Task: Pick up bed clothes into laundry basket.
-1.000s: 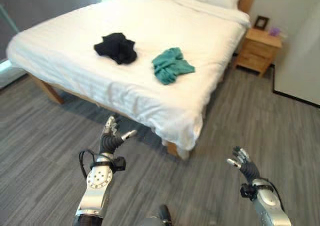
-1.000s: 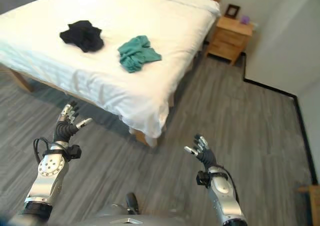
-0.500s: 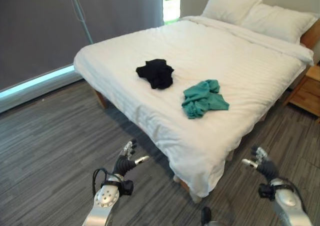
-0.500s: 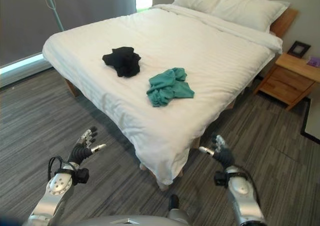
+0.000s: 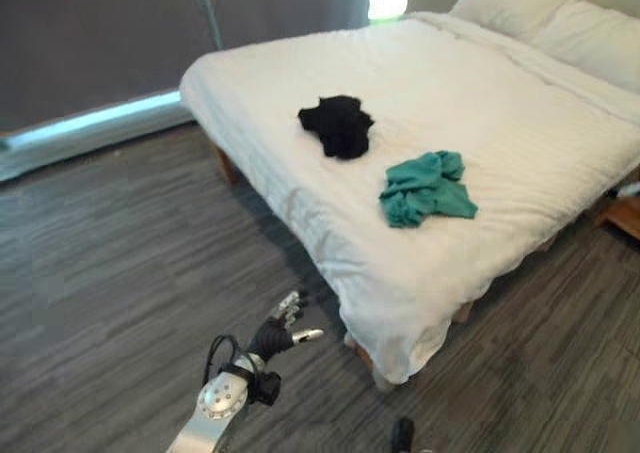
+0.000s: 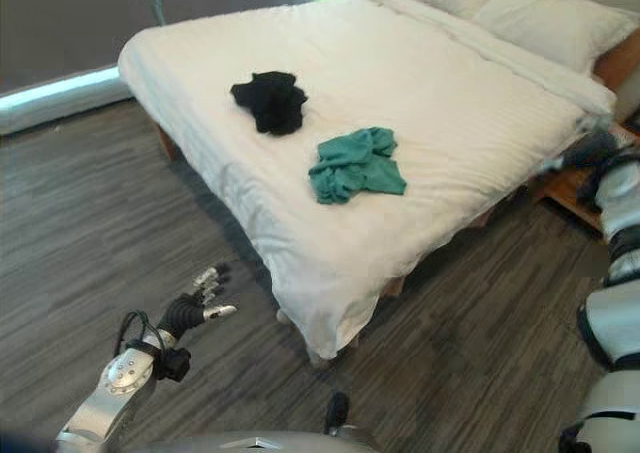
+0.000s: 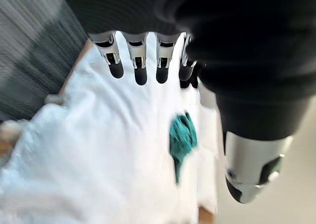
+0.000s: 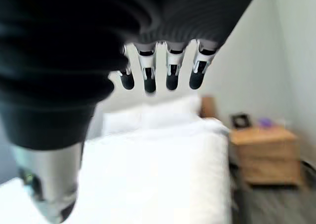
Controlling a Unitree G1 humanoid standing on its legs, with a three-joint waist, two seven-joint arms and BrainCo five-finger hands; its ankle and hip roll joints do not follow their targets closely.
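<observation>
White, faintly striped bedding is covering the wide bed, draping softly over its near corner above the grey wood-grain floor. Two crumpled garments are lying on it, apart from each other: a black bundle and a teal one, rumpled into loose folds, about equally far from the foot edge. Two plump white pillows are resting at the head. The left hand is hovering high over the floor just short of the bed corner, its silver fingers hanging straight and relaxed, holding nothing. The right hand is likewise spreading its fingers loosely and empty, pointing past the bed toward a boxy wooden nightstand with a small picture frame on top.
</observation>
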